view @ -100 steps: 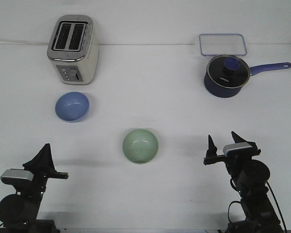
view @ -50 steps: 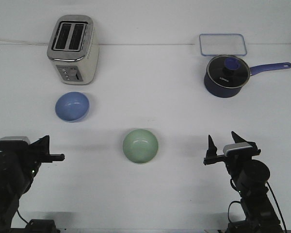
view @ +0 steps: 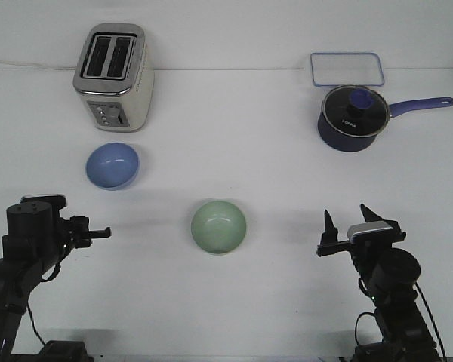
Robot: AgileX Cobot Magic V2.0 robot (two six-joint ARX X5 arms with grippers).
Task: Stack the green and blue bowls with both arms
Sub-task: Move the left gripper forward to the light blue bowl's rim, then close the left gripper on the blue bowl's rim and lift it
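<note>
The light blue bowl (view: pixel 112 165) sits upright on the white table, left of centre and in front of the toaster. The pale green bowl (view: pixel 219 226) sits upright near the middle of the table. My left gripper (view: pixel 98 231) is raised at the front left, below the blue bowl and left of the green bowl, touching neither. It is seen side-on, so its jaws do not show clearly. My right gripper (view: pixel 349 224) is at the front right, right of the green bowl, with its fingers apart and empty.
A silver two-slot toaster (view: pixel 113 75) stands at the back left. A dark navy saucepan (view: pixel 352 117) with a glass lid and its handle pointing right stands at the back right, with a clear lidded container (view: pixel 346 69) behind it.
My left arm has come down a little and turned so that its gripper points right, toward the table's middle. The right arm and both bowls have not moved.
</note>
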